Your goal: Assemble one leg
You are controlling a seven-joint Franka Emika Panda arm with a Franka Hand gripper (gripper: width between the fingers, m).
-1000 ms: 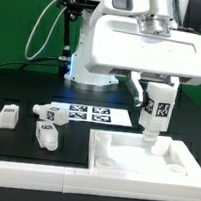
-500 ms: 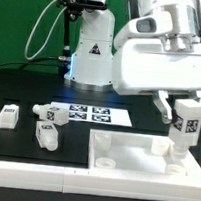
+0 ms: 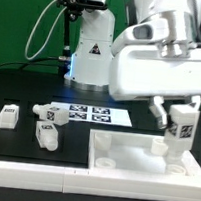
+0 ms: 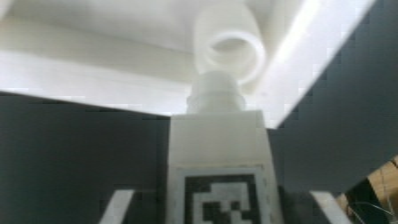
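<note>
- Leg, exterior view: clamped upright in the gripper, jaws closed on its sides, tag facing the camera. Hanging over the near corner of the panel, on the exterior view's right.
- Same view: lower end down at the panel's raised corner. Touching or just above, impossible to tell from here.
- Same view: three other legs lying loose on the black table, toward the exterior view's left. Just beside the marker board and well apart from the panel.
- Wrist view: looking down along the leg, tag on the near face, narrow peg end pointing at the panel. Round hole just beyond the peg tip, close but seemingly not quite centred on it. Not visibly entered.
- Progress, as a judgement: picked up, carried over and stood upright above its corner, so roughly past the halfway mark. Left to do: fine alignment of peg with hole, pressing or twisting it home, then letting go.
</note>
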